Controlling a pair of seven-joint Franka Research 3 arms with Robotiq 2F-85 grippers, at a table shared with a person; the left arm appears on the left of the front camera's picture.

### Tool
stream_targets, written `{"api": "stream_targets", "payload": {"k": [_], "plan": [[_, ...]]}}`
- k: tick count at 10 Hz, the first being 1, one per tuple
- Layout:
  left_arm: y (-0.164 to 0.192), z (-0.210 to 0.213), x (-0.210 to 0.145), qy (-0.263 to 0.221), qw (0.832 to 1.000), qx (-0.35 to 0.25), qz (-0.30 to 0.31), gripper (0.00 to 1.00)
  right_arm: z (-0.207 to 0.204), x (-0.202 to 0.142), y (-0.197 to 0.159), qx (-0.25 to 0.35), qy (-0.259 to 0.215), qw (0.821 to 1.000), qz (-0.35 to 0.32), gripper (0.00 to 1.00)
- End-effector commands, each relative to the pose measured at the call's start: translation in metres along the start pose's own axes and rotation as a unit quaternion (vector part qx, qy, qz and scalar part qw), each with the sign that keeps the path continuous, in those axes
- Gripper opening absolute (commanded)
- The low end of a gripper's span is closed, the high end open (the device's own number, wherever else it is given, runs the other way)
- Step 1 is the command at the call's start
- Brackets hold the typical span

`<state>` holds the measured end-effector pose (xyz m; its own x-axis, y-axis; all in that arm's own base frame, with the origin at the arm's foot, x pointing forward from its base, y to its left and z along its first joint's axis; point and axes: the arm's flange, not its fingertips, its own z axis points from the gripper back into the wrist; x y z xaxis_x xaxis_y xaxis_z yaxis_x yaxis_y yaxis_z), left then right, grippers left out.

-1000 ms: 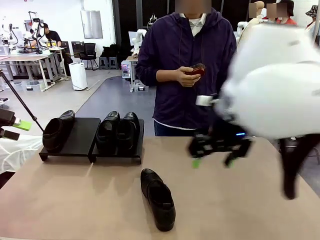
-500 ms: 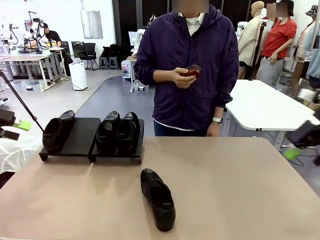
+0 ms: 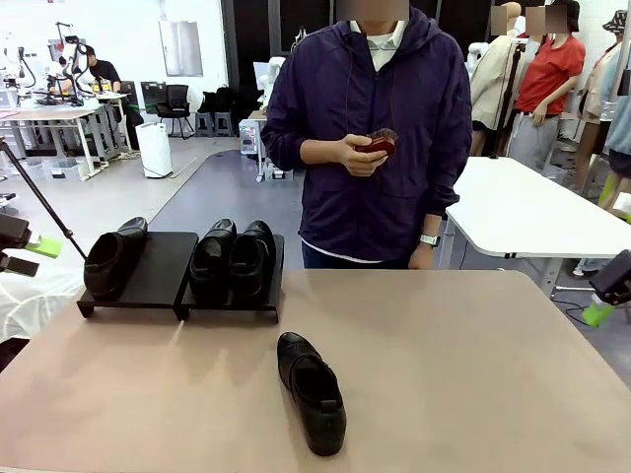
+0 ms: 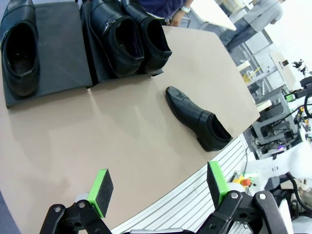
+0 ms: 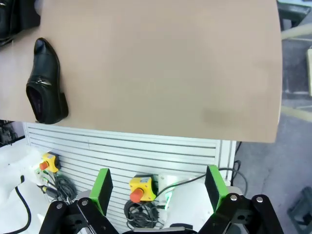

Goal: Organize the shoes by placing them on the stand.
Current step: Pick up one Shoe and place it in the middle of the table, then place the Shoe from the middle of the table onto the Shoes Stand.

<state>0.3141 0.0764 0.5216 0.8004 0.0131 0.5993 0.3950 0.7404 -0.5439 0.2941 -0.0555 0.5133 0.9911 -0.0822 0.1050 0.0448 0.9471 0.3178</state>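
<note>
A glossy black shoe (image 3: pixel 312 391) lies alone on the table near the front, toe pointing away; it also shows as the lone shoe (image 4: pixel 197 118) and the same shoe (image 5: pixel 45 84) in the wrist views. The stand (image 3: pixel 163 271) at the back left holds one shoe (image 3: pixel 113 258) on its left panel and a pair (image 3: pixel 234 259) on its right panel. My left gripper (image 4: pixel 160 185) hangs open and empty high above the table's left side. My right gripper (image 5: pixel 158 187) is open and empty, off the table's near right edge; part of it shows at the far right (image 3: pixel 613 289).
A person in a dark purple hooded top stands at the far side, holding a small dark-red object (image 3: pixel 383 143) in one hand. A white table (image 3: pixel 523 212) stands behind on the right. Below the table edge sit emergency-stop buttons (image 5: pixel 138 189) and cables.
My right arm has swung away from the middle of the table to the right and now sits at the picture's right edge. The shoes and stand have not moved.
</note>
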Motion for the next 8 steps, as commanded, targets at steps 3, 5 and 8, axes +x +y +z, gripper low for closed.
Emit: {"api": "stream_targets", "payload": {"k": [3,5,8], "plan": [[-0.0014,0.0013,-0.0024,0.003,1.0,0.001,0.002,1.0,0.0066,-0.0013,-0.0009,0.014,-0.003,1.0,0.006,1.0],[-0.0014,0.0013,-0.0024,0.003,1.0,0.001,0.002,1.0,0.0066,-0.0013,-0.0009,0.014,-0.003,1.0,0.006,1.0],[-0.0014,0.0013,-0.0024,0.003,1.0,0.001,0.002,1.0,0.0066,-0.0013,-0.0009,0.014,-0.003,1.0,0.006,1.0]]}}
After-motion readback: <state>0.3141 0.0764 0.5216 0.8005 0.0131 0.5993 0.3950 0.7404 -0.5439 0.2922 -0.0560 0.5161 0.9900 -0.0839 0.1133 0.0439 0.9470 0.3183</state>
